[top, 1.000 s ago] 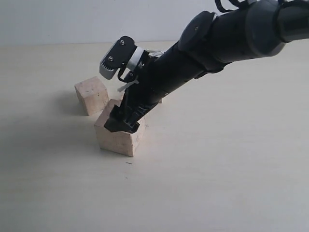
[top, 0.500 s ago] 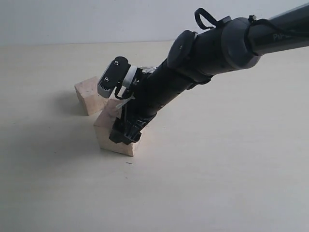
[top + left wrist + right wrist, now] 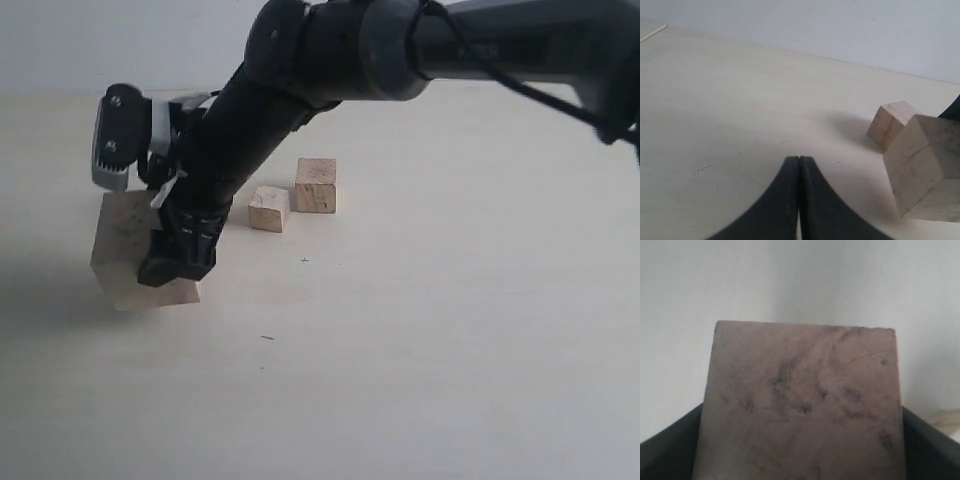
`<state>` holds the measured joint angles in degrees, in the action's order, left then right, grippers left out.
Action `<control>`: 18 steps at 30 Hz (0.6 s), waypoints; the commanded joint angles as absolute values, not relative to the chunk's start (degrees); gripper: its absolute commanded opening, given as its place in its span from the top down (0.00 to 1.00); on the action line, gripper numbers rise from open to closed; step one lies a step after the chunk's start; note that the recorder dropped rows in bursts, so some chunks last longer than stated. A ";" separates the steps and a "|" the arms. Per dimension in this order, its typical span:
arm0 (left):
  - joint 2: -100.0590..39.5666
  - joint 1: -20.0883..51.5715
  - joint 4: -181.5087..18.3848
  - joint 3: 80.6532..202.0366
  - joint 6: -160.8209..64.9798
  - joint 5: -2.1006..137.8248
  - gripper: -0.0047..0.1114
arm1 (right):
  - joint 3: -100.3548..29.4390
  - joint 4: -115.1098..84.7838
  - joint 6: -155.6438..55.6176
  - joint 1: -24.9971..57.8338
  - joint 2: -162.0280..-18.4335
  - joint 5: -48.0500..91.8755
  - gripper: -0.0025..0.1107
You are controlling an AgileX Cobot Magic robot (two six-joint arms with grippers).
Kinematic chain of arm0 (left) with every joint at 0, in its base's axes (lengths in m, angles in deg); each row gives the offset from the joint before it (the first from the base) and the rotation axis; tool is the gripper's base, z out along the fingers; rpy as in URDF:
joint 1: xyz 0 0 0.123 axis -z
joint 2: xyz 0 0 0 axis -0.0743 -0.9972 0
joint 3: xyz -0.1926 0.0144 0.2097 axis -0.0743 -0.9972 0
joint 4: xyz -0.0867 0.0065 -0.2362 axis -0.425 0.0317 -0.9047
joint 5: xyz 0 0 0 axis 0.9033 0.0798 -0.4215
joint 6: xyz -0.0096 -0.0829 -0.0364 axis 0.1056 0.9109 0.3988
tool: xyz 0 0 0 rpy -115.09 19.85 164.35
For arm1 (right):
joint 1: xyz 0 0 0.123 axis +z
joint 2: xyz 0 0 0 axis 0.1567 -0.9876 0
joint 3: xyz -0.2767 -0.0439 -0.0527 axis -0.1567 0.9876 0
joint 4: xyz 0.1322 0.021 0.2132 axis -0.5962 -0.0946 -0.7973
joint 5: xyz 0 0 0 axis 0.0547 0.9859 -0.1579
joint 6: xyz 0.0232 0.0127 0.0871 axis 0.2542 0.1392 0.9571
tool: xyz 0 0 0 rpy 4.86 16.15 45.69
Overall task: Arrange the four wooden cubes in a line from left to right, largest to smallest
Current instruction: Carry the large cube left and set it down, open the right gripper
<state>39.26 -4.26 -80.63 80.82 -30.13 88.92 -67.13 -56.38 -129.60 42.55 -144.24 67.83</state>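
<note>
My right gripper [image 3: 178,262] is shut on the largest wooden cube [image 3: 122,250], which is held tilted, low over the table at the left. In the right wrist view that mottled cube [image 3: 802,400] fills the space between the dark fingers [image 3: 670,450]. The smallest pale cube [image 3: 269,208] and a darker tan cube [image 3: 316,185] sit side by side mid-table. A medium pale cube [image 3: 891,122] shows just behind the largest cube [image 3: 922,165] in the left wrist view; the arm hides it in the exterior view. My left gripper [image 3: 799,160] is shut and empty, left of both.
The right arm [image 3: 300,70] slants from the top right across the table to the left side. Pale bare tabletop [image 3: 450,350] stretches in front and to the right. A white wall runs behind the table.
The right gripper closed on the largest cube and carried it left. The two small cubes came into sight behind where it stood; the arm now hides the medium cube.
</note>
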 commanded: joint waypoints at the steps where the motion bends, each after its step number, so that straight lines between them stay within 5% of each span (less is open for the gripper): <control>1: 39.57 -4.36 -80.84 80.65 -30.45 88.37 0.96 | -68.54 -56.18 -129.73 43.33 -146.54 62.41 0.98; 18: 39.57 -4.36 -80.84 80.65 -30.45 88.37 0.96 | -71.41 -49.83 -125.75 40.86 -150.18 62.02 0.98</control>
<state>39.26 -4.26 -80.63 80.82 -30.13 88.92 -70.75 -50.62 -126.18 41.95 -150.17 62.92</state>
